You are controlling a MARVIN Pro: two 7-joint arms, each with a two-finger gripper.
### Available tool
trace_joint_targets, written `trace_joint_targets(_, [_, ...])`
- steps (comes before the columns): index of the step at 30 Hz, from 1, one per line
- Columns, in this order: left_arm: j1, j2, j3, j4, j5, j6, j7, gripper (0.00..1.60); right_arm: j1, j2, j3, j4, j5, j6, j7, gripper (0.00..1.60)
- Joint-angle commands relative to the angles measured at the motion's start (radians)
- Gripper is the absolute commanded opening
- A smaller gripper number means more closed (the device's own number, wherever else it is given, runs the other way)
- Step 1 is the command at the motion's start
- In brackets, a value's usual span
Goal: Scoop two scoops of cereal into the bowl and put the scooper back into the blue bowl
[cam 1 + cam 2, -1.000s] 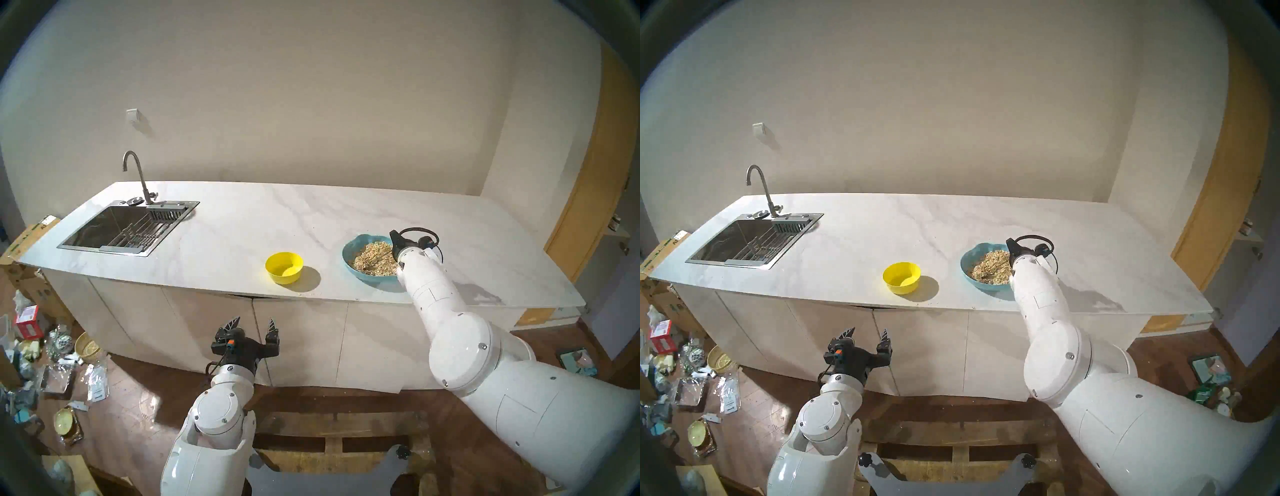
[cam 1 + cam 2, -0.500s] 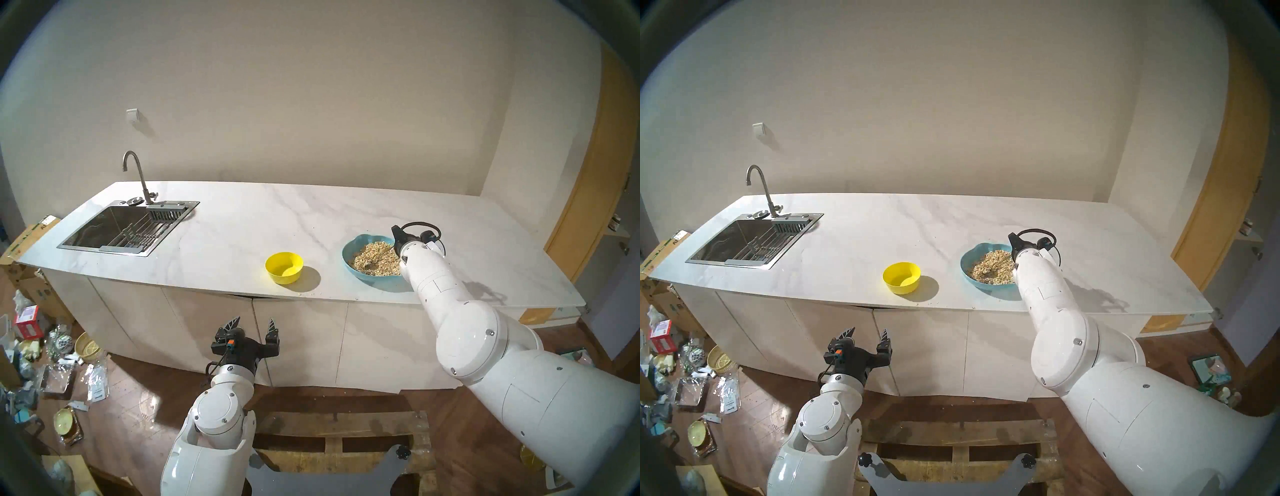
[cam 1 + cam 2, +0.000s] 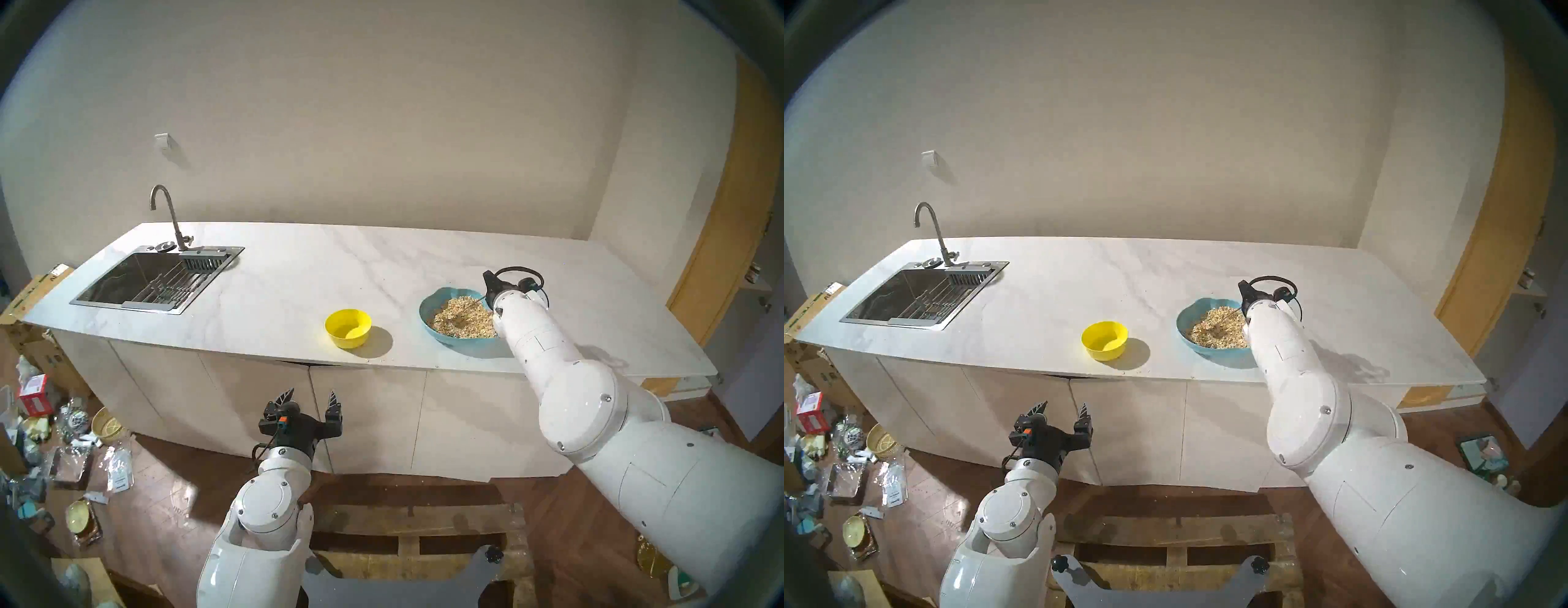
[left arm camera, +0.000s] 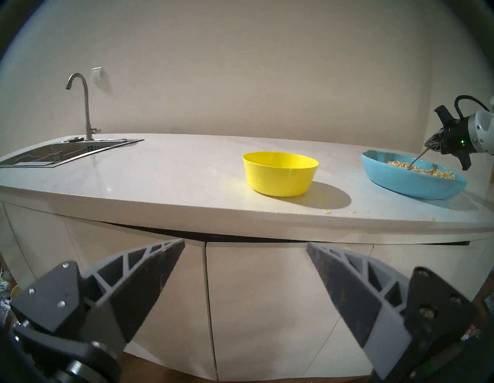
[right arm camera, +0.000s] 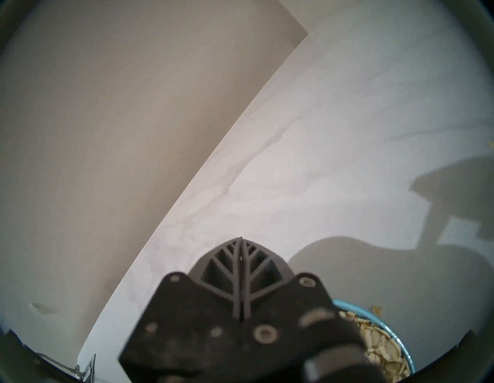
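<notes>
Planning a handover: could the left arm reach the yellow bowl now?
Probably yes: the left end effector hangs open below the counter edge, and nothing stands between it and the yellow bowl.

The white marbled countertop [image 3: 297, 276] carried a yellow bowl [image 3: 348, 328] near its front edge, beyond and above the spread fingers [image 3: 333, 399] of the left gripper [image 3: 309, 397]. A teal wavy-rimmed bowl [image 3: 428, 327] stood on it well apart from those fingers, directly beneath the closed fingers [image 4: 434, 140] of the right gripper [image 4: 429, 144]. A few pale crumbs [image 4: 327, 211] lay on the bare top near the front edge. A steel sink [image 3: 155, 280] was sunk into the counter, far from both grippers' fingers.
</notes>
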State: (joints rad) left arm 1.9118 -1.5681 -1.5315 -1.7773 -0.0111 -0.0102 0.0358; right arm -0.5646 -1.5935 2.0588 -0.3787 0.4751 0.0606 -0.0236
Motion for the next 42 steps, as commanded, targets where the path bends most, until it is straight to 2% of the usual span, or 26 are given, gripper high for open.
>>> trace_joint_targets(1, [-0.006, 0.000, 0.002, -0.026, -0.002, -0.006, -0.004, 1.60, 0.024, -0.015, 0.012, -0.043, 0.019, -0.009, 0.024, 0.00])
trace_joint_targets(14, [-0.006, 0.000, 0.002, -0.025, -0.002, -0.006, -0.004, 1.60, -0.022, -0.074, 0.036, -0.165, 0.050, 0.012, 0.051, 0.00])
trace_joint_targets(20, [-0.006, 0.000, 0.002, -0.026, -0.002, -0.006, -0.004, 1.60, -0.063, -0.106, 0.038, -0.266, 0.057, 0.049, 0.034, 0.00])
trace_joint_targets(21, [-0.005, 0.000, 0.002, -0.026, -0.002, -0.006, -0.004, 1.60, -0.086, -0.124, 0.040, -0.319, 0.062, 0.076, 0.023, 0.00])
trace_joint_targets(23, [-0.006, 0.000, 0.002, -0.026, -0.002, -0.006, -0.004, 1.60, -0.095, -0.135, 0.040, -0.339, 0.067, 0.087, 0.025, 0.00])
trace_joint_targets(26, [-0.006, 0.000, 0.002, -0.026, -0.002, -0.006, -0.004, 1.60, -0.095, -0.135, 0.040, -0.339, 0.067, 0.087, 0.025, 0.00])
trace_joint_targets(33, [-0.005, 0.000, 0.002, -0.026, -0.003, -0.006, -0.004, 1.60, -0.130, -0.187, 0.033, -0.425, 0.070, 0.127, 0.003, 0.00])
trace_joint_targets(42, [-0.005, 0.000, 0.002, -0.026, -0.002, -0.006, -0.004, 1.60, -0.140, -0.210, 0.021, -0.440, 0.074, 0.137, -0.006, 0.00])
